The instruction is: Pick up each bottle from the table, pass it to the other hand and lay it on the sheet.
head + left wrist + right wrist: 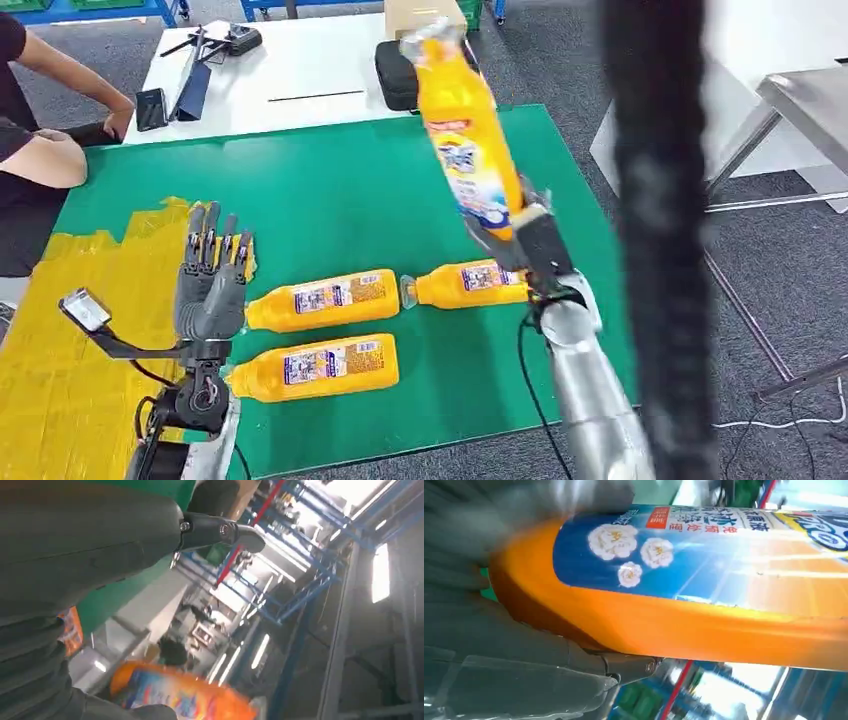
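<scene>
My right hand (528, 235) grips the base of an orange bottle (465, 140) and holds it high over the green mat (330, 190), cap tilted up and away. The same bottle (704, 580), with its blue flowered label, lies close against the right hand (499, 645) in the right wrist view. My left hand (212, 275) is raised with straight, spread fingers and holds nothing, at the edge of the yellow sheet (70, 330). Three more orange bottles lie on the mat: one (325, 300) beside the left hand, one (318, 367) nearer me, one (468, 283) under the right hand.
A person's arms (50, 130) rest at the mat's far left corner. Behind the mat a white table (290, 70) carries a phone, a black case and a box. A thick black cable (655, 200) hangs close in front at the right. A metal table (800, 110) stands at the far right.
</scene>
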You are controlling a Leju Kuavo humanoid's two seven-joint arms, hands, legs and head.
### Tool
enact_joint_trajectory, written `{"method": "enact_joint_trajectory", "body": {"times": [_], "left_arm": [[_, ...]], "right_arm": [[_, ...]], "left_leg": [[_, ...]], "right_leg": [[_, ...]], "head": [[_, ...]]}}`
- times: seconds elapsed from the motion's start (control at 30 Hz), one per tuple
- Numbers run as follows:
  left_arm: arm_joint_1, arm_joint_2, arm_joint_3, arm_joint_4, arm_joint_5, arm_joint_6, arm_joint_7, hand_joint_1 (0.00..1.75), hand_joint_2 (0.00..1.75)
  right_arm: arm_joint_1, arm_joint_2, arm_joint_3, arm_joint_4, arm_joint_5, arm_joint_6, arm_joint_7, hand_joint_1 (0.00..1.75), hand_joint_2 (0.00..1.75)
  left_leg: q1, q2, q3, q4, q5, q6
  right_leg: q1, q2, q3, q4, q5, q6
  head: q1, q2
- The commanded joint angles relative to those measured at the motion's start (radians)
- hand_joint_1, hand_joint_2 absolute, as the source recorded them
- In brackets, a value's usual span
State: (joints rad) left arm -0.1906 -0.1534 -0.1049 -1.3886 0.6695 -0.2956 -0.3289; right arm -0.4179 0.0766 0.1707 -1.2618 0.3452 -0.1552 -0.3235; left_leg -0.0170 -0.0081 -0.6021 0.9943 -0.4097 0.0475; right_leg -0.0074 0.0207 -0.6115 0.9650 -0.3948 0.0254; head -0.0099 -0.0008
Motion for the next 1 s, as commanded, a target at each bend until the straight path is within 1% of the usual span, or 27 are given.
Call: {"method": "enact_joint_trajectory", "body": {"times": [0.03,0.07,0.1,0.2,0.27,0.37,0.47,0.53,0.6,0.67,0.8,0.83,0.87,0.97,1.0], "left_arm": [[-0.073,0.033,-0.047,0.121,0.021,-0.008,0.018,0.0,1.75],[-0.076,0.033,-0.049,0.124,0.021,-0.007,0.018,0.0,1.75],[-0.077,0.033,-0.047,0.125,0.021,-0.004,0.018,0.0,1.75],[-0.077,0.036,-0.043,0.121,0.016,0.013,0.017,0.0,1.75],[-0.077,0.036,-0.043,0.121,0.016,0.013,0.017,0.0,1.75],[-0.074,0.039,-0.041,0.121,0.017,0.012,0.017,0.0,1.75],[-0.07,0.044,-0.041,0.118,0.01,0.027,0.015,0.0,1.75],[-0.067,0.039,-0.037,0.116,0.003,0.039,0.013,0.0,1.75],[-0.067,0.036,-0.037,0.116,0.001,0.041,0.014,0.0,1.75],[-0.068,0.036,-0.038,0.115,0.001,0.041,0.014,0.0,1.75],[-0.079,0.031,-0.032,0.129,-0.014,0.056,0.018,0.0,1.75],[-0.079,0.031,-0.031,0.129,-0.017,0.059,0.018,0.0,1.75],[-0.08,0.03,-0.028,0.131,-0.018,0.061,0.018,0.0,1.75],[-0.08,0.03,-0.025,0.138,-0.018,0.066,0.019,0.0,1.75],[-0.08,0.029,-0.025,0.137,-0.018,0.065,0.021,0.0,1.75]], "right_arm": [[-0.252,0.086,0.206,0.341,0.06,-0.032,0.037,1.75,1.75],[-0.259,0.096,0.217,0.353,0.068,-0.03,0.039,1.75,1.75],[-0.268,0.107,0.252,0.368,0.099,-0.024,0.04,1.75,1.75],[-0.279,0.139,0.291,0.404,0.124,-0.016,0.048,1.75,1.75],[-0.279,0.139,0.291,0.404,0.124,-0.016,0.048,1.75,1.75],[-0.272,0.147,0.296,0.405,0.129,-0.025,0.05,1.75,1.75],[-0.26,0.161,0.348,0.431,0.146,0.009,0.059,1.75,1.75],[-0.252,0.173,0.392,0.469,0.162,0.007,0.072,1.75,1.75],[-0.249,0.177,0.397,0.477,0.163,-0.003,0.069,1.75,1.75],[-0.251,0.175,0.396,0.478,0.163,-0.003,0.069,1.75,1.75],[-0.249,0.194,0.47,0.55,0.19,0.026,0.088,1.75,1.75],[-0.247,0.197,0.481,0.556,0.198,0.023,0.091,1.75,1.75],[-0.241,0.205,0.496,0.566,0.205,0.026,0.093,1.75,1.75],[-0.235,0.213,0.543,0.58,0.237,0.026,0.109,1.75,1.75],[-0.237,0.215,0.574,0.592,0.263,0.031,0.126,1.75,1.75]], "left_leg": [[0.001,0.002,0.001,0.0,-0.001,-0.002],[0.002,0.004,0.005,0.001,-0.004,-0.006],[0.002,0.004,0.002,0.001,-0.003,-0.004],[0.002,0.003,0.0,0.0,-0.002,-0.003],[0.001,0.001,-0.002,0.0,-0.001,-0.003],[0.002,-0.001,-0.002,0.001,-0.002,-0.004],[0.001,-0.003,-0.003,0.0,-0.002,-0.003],[0.002,-0.001,-0.002,0.0,-0.002,-0.004],[0.001,-0.003,-0.004,-0.001,-0.001,-0.003],[0.002,-0.004,-0.001,0.0,-0.003,-0.005],[0.001,-0.004,-0.004,0.0,-0.001,-0.003],[0.003,-0.003,0.001,0.001,-0.004,-0.006],[0.002,-0.003,-0.002,0.0,-0.002,-0.004],[0.002,-0.004,-0.002,0.001,-0.003,-0.005],[0.001,-0.004,-0.004,-0.001,-0.001,-0.003]], "right_leg": [[0.0,0.001,0.001,0.0,0.0,-0.001],[0.002,0.001,0.005,0.001,-0.003,-0.002],[0.001,0.002,0.001,0.001,-0.002,-0.001],[0.001,0.002,0.0,0.001,-0.001,-0.001],[0.001,0.0,-0.002,0.001,-0.001,-0.001],[0.001,-0.002,-0.001,0.001,-0.002,-0.001],[0.001,-0.004,-0.001,0.001,-0.002,-0.001],[0.001,-0.002,-0.001,0.0,-0.002,-0.001],[0.001,-0.004,-0.002,0.0,-0.001,-0.001],[0.002,-0.005,0.001,0.001,-0.003,-0.002],[0.001,-0.005,-0.002,0.0,-0.001,-0.001],[0.002,-0.005,0.003,0.001,-0.004,-0.002],[0.001,-0.004,-0.001,0.0,-0.002,-0.001],[0.002,-0.006,0.0,0.001,-0.003,-0.002],[0.001,-0.005,-0.003,0.0,-0.001,-0.001]], "head": [[0.0,0.0],[0.0,0.0],[0.0,0.0],[0.0,0.0],[0.001,0.0],[0.001,0.0],[0.001,0.0],[0.001,0.0],[0.001,0.0],[0.001,0.0],[0.001,0.0],[0.0,0.0],[0.001,0.0],[0.001,0.0],[0.0,0.0]]}}
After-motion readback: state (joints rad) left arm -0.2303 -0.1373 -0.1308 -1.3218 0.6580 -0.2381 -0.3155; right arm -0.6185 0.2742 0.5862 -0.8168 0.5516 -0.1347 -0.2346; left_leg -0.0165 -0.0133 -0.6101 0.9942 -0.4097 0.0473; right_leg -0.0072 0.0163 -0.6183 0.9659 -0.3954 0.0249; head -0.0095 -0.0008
